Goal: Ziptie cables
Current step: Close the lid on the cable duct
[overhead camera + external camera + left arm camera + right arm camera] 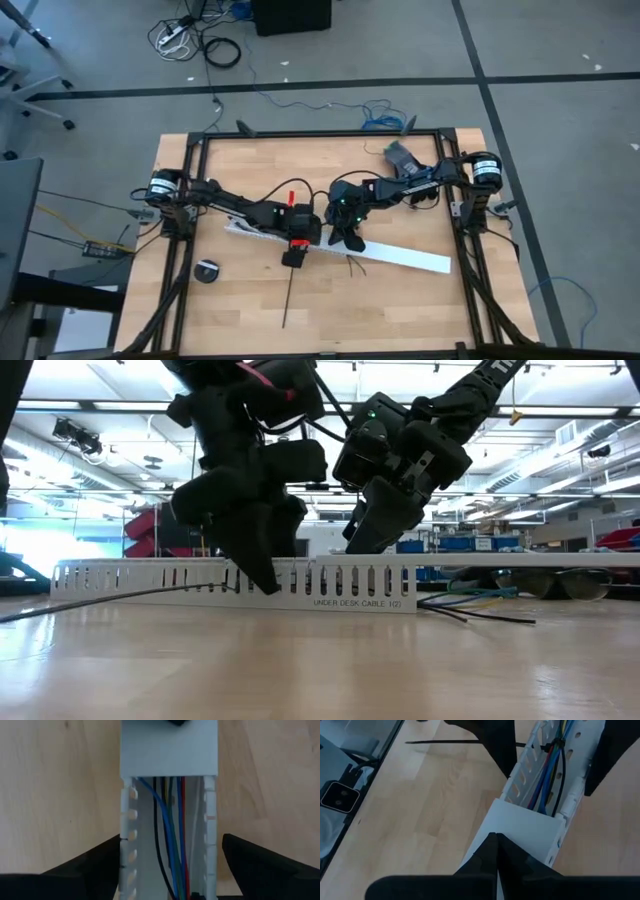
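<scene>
Ziptie [555, 743] looks cinched round cables [547, 780] inside the white channel [410, 257]; tail sticks out over counter [400, 310], untrimmed. Left tool [170, 865] released, straddling channel; right tool [495, 851] clenched, empty, on channel cover.

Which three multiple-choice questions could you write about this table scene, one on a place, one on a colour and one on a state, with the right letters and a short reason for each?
1. Where do the cables run?
A. inside the white channel
B. coiled on the floor
C. hung over the table frame

2. What colour is the ziptie?
A. white
B. black
C. orange

3. How is the left gripper?
A. shut on the ziptie
B. out of every view
C. open, one finger on each side of the channel

Answers:
1 A: the left wrist view shows the coloured wires between the channel's slotted walls.
2 B: the high view shows a thin black strip on the wood.
3 C: the left wrist view shows the dark fingers apart, with the channel between them.
</scene>
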